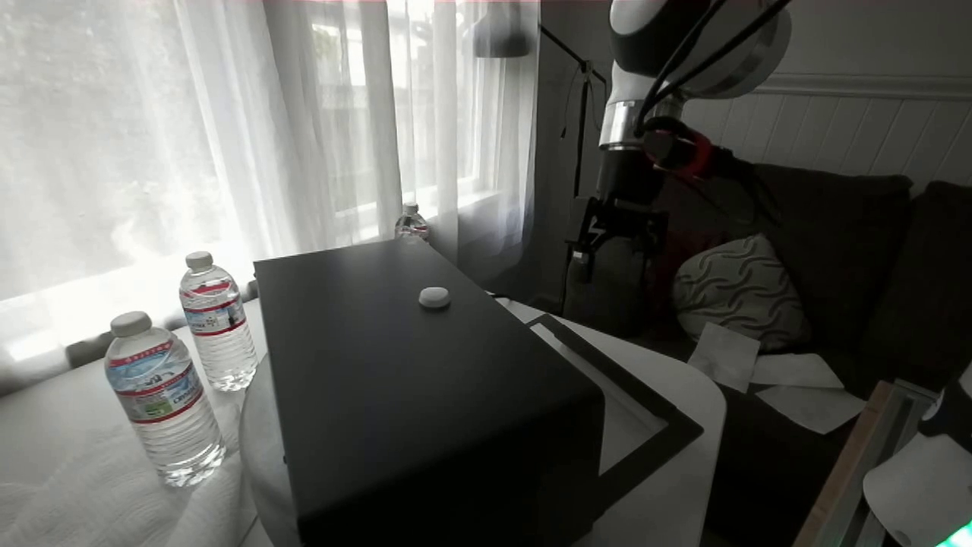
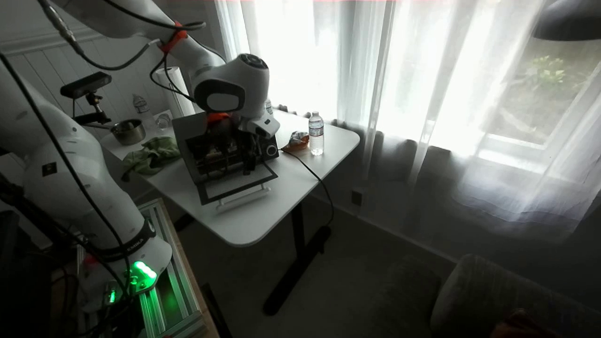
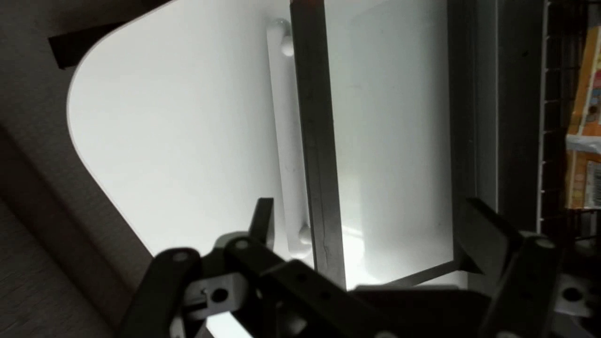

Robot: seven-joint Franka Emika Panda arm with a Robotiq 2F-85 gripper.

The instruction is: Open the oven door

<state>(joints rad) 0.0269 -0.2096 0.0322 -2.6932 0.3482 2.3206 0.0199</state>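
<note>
The gripper [image 3: 373,220], nearest in the wrist view, hovers over the door [image 3: 392,141] with its fingers [image 3: 486,239] spread apart and nothing pinched between them. The door lies folded down in front of the oven [image 1: 418,365], out over the table [image 2: 291,178], its handle [image 3: 288,141] along the outer edge and clear of the fingers. A packet [image 3: 587,117] shows inside the oven, so the opening looks done, or very nearly; whether the door could drop further I can't tell. What remains, I'd judge, is backing the gripper away

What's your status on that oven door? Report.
Gripper open, holding nothing. Oven door down, open; handle ungripped. Nothing seen blocking it.
</note>
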